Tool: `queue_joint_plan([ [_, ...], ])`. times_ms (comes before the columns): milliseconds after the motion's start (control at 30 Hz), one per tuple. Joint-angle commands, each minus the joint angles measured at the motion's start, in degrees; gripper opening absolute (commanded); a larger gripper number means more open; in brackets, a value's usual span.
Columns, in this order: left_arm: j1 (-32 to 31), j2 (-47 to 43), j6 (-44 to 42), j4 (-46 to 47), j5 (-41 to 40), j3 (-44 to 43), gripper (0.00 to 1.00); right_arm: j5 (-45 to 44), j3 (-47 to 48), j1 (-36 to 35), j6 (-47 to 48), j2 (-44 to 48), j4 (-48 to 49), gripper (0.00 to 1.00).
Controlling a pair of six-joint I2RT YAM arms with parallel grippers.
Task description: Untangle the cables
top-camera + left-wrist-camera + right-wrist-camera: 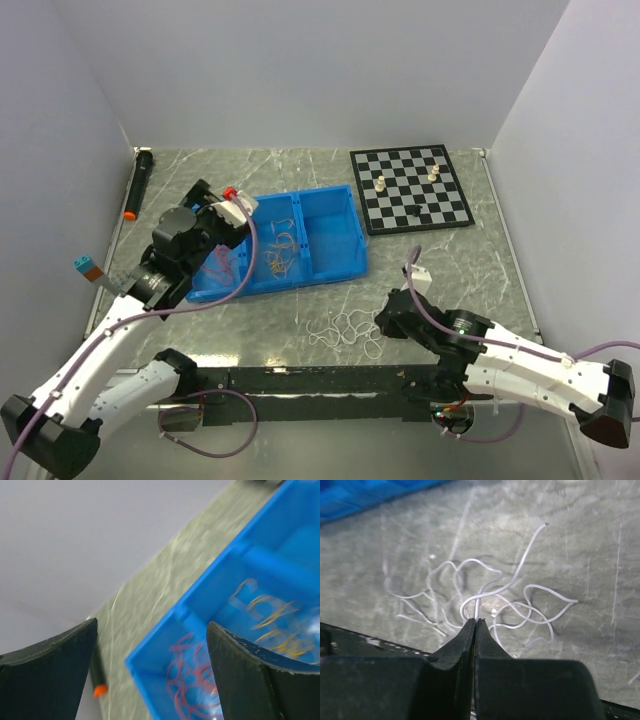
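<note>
Sorting looks well along here: the red cables (187, 690) lie heaped in the end compartment of the blue bin (170, 625), and the orange cables (270, 615) sit in the compartment next door, each colour apart from the other. The left gripper (152, 630) hangs over that red compartment with its fingers spread wide and nothing between them. Down at the near edge of the table (580, 540), outside the bin, the white cables (470, 590) lie in a loose knot of loops, strands crossing over one another. The right gripper (475, 622) is on them, fingers pressed tight together with one white strand running into the tips, so it looks pinched. By my reckoning, red and orange are dealt with; the white bunch is what is left, to be teased apart and likely binned.
</note>
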State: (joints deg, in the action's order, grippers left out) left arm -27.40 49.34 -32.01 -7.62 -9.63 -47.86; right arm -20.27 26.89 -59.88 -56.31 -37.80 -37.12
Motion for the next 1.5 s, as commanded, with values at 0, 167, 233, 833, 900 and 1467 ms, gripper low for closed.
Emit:
queue_joint_plan([
  [0, -9.92, 0.66, 1.42, -5.20, 12.44, -6.46, 0.91, -3.37, 5.88, -0.42, 1.73, 4.48, -2.16, 0.00],
  [167, -26.81, 6.29, 2.12, -10.58, 18.32, -4.02, 0.90, -3.98, 10.01, -0.42, 4.19, 8.00, -2.78, 0.00],
  [233, -31.20, 8.30, 1.43, -10.22, 18.94, -1.11, 0.90, -4.07, 11.33, -0.42, 4.28, 8.79, -4.00, 0.00],
  [833, -39.84, 26.06, -1.12, 5.33, 21.67, 5.14, 0.93, -8.03, 18.62, -0.42, 8.31, 15.13, -9.37, 0.00],
  [900, -39.84, 27.03, -0.78, 6.99, 20.62, 5.23, 0.92, -7.94, 22.22, -0.50, 10.95, 14.95, -8.58, 0.00],
  [1467, -38.17, 29.32, 19.79, 9.98, 28.96, -5.94, 0.78, -2.49, 28.03, -0.50, 16.85, 13.19, -0.50, 0.00],
])
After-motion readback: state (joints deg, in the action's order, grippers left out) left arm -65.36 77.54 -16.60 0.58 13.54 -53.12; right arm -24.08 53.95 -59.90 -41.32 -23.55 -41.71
